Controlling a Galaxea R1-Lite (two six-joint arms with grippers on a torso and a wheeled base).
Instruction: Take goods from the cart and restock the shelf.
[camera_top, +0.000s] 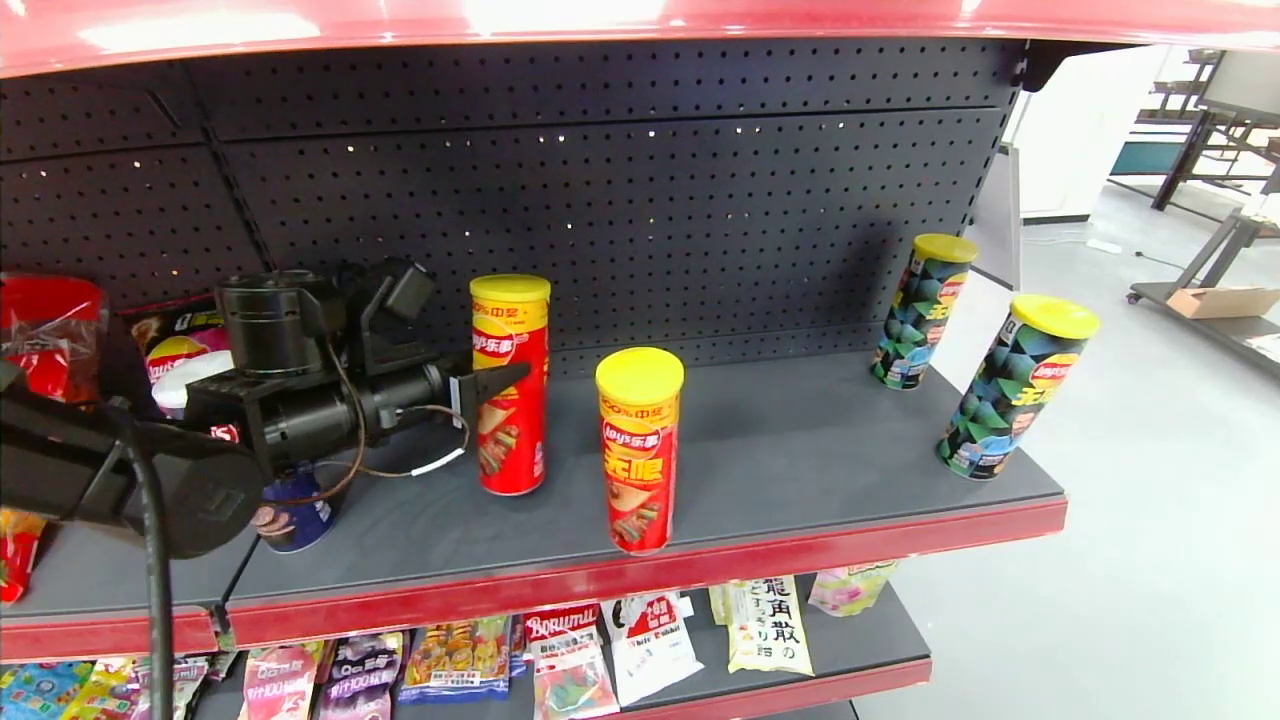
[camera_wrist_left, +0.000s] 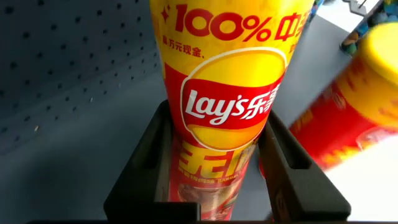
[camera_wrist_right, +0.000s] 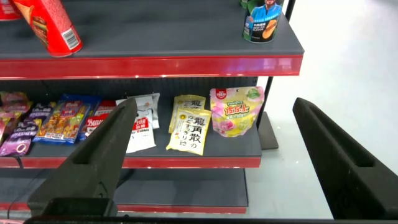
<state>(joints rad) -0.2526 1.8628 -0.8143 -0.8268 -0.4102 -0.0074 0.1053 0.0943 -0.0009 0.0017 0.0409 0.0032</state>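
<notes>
Head view, left to right.

- Far left: red snack bags (camera_top: 45, 330) against the dark pegboard back (camera_top: 600, 200). Print there is too small to make out.
- Left of centre: left gripper (camera_top: 510, 378) reaches in level over the grey shelf (camera_top: 800, 440). Its fingers (camera_wrist_left: 146, 168) are clamped on either side of a red can (camera_top: 510, 440).
- The red can has a yellow lid and stands upright on the shelf, near the back. Its label has a yellow band with red writing and a round red-and-white logo.
- A dark blue tub (camera_top: 295, 515) sits under the arm.
- Centre, at the front edge: a second red can (camera_top: 638, 460), same label, upright, apart from the first.
- Right: two dark patterned cans with yellow lids, one at the back (camera_top: 918, 315) and one at the front corner (camera_top: 1010, 390), both upright.
- Lower shelf: a row of flat packets (camera_top: 765, 625), some printed with large dark characters.
- Right gripper (camera_wrist_right: 214, 106): fingers spread wide apart, holding nothing, facing the lower shelf.
</notes>
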